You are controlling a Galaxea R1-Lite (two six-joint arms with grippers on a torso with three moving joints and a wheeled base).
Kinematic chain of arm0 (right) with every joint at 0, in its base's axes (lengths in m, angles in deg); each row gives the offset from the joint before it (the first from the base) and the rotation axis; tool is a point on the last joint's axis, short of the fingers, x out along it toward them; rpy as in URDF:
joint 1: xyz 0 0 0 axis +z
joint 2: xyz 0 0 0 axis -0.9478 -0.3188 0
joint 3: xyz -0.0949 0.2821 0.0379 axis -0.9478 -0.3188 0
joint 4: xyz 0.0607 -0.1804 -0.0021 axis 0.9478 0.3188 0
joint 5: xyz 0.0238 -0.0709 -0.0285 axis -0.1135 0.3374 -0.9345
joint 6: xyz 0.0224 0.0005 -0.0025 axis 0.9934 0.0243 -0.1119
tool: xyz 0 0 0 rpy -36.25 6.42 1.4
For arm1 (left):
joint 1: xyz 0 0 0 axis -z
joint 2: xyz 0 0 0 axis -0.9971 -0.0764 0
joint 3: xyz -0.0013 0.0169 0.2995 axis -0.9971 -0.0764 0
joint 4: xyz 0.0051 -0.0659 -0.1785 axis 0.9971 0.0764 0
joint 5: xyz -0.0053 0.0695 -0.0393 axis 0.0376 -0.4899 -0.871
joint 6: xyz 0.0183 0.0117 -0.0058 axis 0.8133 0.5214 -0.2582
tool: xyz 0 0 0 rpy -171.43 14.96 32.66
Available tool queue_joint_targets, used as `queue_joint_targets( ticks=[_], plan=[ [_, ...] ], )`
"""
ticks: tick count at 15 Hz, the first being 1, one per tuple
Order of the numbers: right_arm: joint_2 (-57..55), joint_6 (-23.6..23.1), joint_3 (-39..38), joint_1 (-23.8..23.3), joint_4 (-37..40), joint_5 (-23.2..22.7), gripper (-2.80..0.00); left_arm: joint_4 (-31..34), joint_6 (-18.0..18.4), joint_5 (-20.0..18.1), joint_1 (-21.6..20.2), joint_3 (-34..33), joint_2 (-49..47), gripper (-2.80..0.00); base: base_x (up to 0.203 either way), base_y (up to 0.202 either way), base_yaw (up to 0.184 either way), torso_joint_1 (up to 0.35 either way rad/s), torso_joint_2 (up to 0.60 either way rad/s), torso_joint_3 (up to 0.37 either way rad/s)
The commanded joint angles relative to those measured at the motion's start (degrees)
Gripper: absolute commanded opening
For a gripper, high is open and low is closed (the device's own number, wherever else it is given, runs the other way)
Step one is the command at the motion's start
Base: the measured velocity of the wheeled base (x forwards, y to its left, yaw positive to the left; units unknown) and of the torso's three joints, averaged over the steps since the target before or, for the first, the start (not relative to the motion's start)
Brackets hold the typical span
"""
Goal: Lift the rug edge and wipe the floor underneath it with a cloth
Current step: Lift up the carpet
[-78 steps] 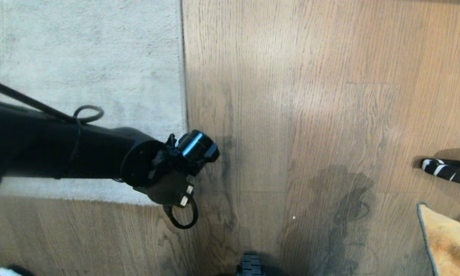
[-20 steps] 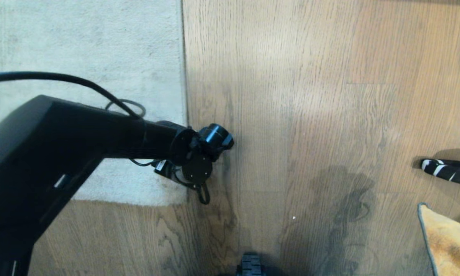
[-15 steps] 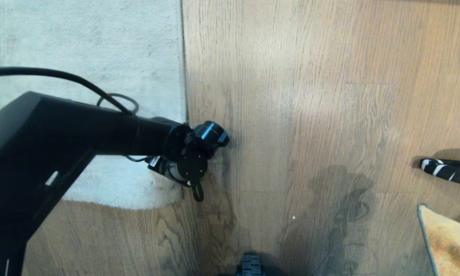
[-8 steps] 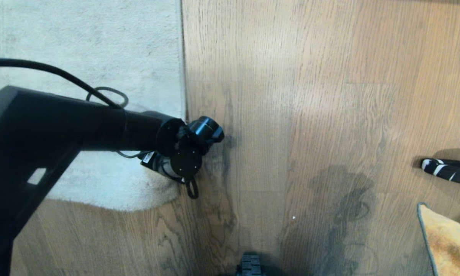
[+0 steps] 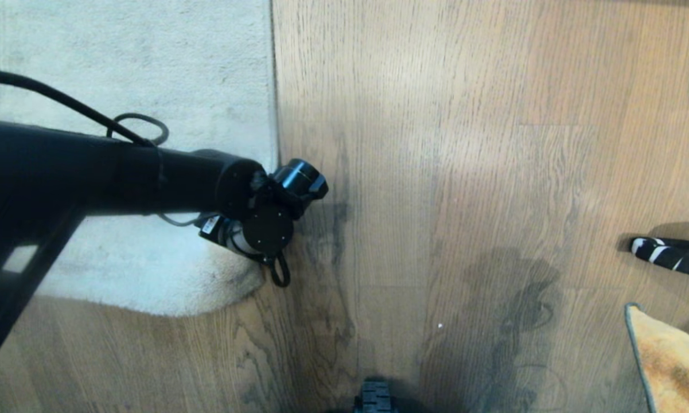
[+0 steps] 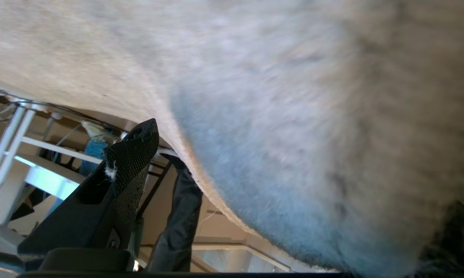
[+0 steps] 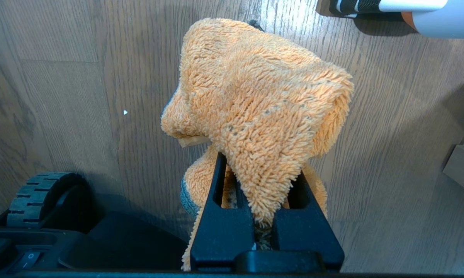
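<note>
The pale grey rug (image 5: 149,69) covers the upper left of the brown plank floor (image 5: 464,172). Its straight rug edge (image 5: 275,115) runs toward me, and the corner (image 5: 229,287) is raised and curled off the floor under my left wrist (image 5: 264,226). In the left wrist view the left gripper (image 6: 239,154) is open. One black finger (image 6: 131,162) stands apart from the rug edge (image 6: 185,162), and the pile hides the other. The right gripper (image 7: 260,170) is shut on the fuzzy orange cloth (image 7: 255,96), which also shows at the lower right (image 5: 665,361).
A black-and-white striped object (image 5: 671,256) lies on the floor at the right. A wheel of my base (image 5: 376,396) sits at the near edge. Under the lifted rug the left wrist view shows a person's dark trouser leg (image 6: 177,224) and a white frame (image 6: 23,154).
My left arm has drawn back toward the left and away from me. The rug corner has risen and curled further, uncovering more floor beneath it. The right gripper and cloth have stayed put.
</note>
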Motion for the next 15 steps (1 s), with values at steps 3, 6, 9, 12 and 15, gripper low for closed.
queue_joint_targets(
  ticks=[3, 6, 9, 12, 15],
  plan=[
    [-0.07, -0.04, -0.01, 0.00, 0.01, 0.00, -2.80, 1.38, 0.56, 2.12, 0.19, 0.18, 2.08, 0.00, 0.000, 0.000, 0.000, 0.000, 0.00, 0.000],
    [-0.07, -0.04, -0.01, 0.00, 0.01, 0.00, -2.80, 4.64, 0.55, 2.12, 0.62, 0.29, 3.72, 0.00, 0.000, 0.000, 0.000, 0.000, 0.00, 0.000],
    [-0.07, -0.04, -0.01, 0.00, 0.01, 0.00, -2.80, 7.88, 0.55, 2.08, 0.72, -0.03, 5.38, 0.00, 0.000, 0.000, 0.000, 0.000, 0.00, 0.000],
    [-0.07, -0.04, -0.01, 0.00, 0.01, 0.00, -2.80, 11.01, 0.55, 2.21, 0.64, -0.15, 6.89, 0.00, 0.000, 0.000, 0.000, 0.000, 0.00, 0.000],
    [-0.07, -0.04, -0.01, 0.00, 0.01, 0.00, -2.80, 10.77, 0.55, 3.97, 0.37, 0.22, 6.91, 0.00, 0.000, 0.000, 0.000, 0.000, 0.00, 0.000]
  ],
)
